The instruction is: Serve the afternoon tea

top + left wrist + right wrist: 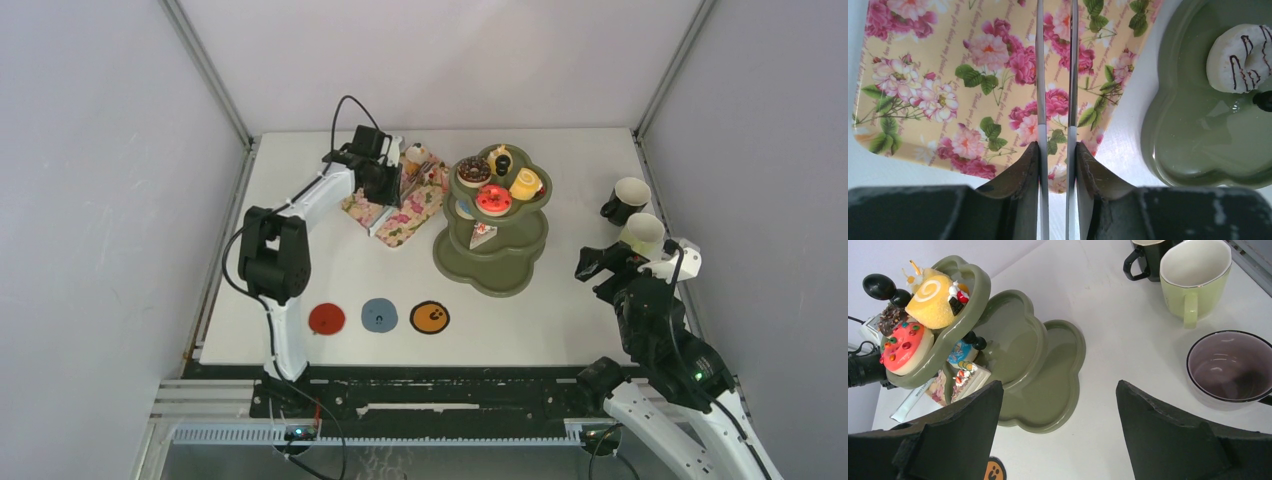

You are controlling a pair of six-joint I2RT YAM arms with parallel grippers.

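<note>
The olive-green three-tier stand (500, 268) with a black knob (502, 160) stands mid-table. Its top tier holds a chocolate donut (473, 171), a red donut (493, 200) and a yellow roll (525, 184). A cake slice (483, 233) sits on a lower tier, and a white striped donut (1243, 57) on another. A cupcake (416, 155) is on the floral tray. My left gripper (395, 185) hangs over the tray (923, 60), shut on a thin two-bladed grey-white tool (1041, 100). My right gripper (1058, 385) is open and empty, right of the stand (1048, 365).
A black mug (626, 200), a pale green mug (643, 235) and a dark-rimmed mug (1230, 367) stand at the right. Red (326, 319), blue (379, 315) and orange (430, 317) coasters lie in a row near the front. Grey walls enclose the table.
</note>
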